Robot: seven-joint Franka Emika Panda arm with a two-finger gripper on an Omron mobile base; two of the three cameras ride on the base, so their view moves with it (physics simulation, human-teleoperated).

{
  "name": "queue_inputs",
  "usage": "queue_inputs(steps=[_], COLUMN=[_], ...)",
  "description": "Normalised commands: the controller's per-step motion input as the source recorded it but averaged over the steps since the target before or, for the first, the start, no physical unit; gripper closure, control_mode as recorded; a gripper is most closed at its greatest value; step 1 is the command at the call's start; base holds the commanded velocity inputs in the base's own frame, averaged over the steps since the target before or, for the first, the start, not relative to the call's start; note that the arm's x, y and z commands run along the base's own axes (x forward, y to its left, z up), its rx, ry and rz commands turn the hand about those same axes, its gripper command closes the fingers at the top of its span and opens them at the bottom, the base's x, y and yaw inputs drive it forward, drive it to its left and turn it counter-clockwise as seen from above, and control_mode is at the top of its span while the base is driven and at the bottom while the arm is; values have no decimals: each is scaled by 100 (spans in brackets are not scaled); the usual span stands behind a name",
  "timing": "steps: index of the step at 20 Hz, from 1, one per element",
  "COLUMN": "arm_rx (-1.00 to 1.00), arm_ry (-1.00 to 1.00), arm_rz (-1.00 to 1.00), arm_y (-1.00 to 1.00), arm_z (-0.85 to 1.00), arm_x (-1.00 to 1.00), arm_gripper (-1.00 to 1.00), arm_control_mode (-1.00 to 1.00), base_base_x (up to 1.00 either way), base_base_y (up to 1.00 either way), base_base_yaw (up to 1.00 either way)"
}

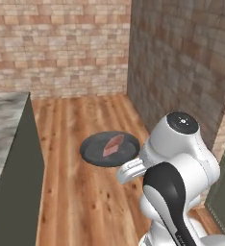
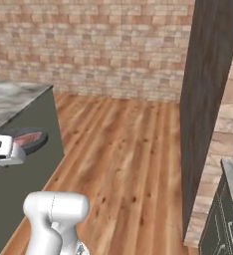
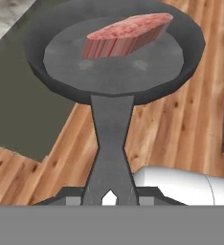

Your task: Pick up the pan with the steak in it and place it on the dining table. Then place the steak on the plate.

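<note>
Pan: round, dark grey and shallow. It is up in the air over the wooden floor. Its short handle points back at the hand.
Pincer: closed on the end of the pan's handle. In the hand view the two dark tips sit on each side of the handle and touch it.
Steak: a small red-pink slab with pale streaks. It lies inside the pan, on the side away from the handle. In the left base view the steak sits near the middle of the pan.
Arm: white with dark joints. It rises at the lower right of the left base view, and the pan is just past it.
Counter: a grey-white stone top on a dark side wall, on the left in both base views. The pan is beside it and does not rest on it.
Right base view: the pan peeks out at the left edge, in front of the counter's dark side.
Walls: pale brick wall at the back, a dark wall on the right.
</note>
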Motion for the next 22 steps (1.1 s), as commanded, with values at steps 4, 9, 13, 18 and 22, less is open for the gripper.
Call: queue_inputs(steps=[4, 9, 13, 18, 22], arm_rx=[0, 0, 0, 0, 0], arm_ry=[0, 0, 0, 0, 0], arm_rz=[0, 0, 0, 0, 0], arm_y=[0, 0, 0, 0, 0], arm_z=[0, 0, 0, 0, 0], arm_x=[0, 0, 0, 0, 0], arm_gripper=[100, 100, 100, 100, 100], arm_control_mode=[100, 100, 100, 100, 100], base_base_x=[100, 100, 100, 100, 100], base_base_y=[-11, -9, -7, -7, -5], base_base_yaw=[0, 0, 0, 0, 0])
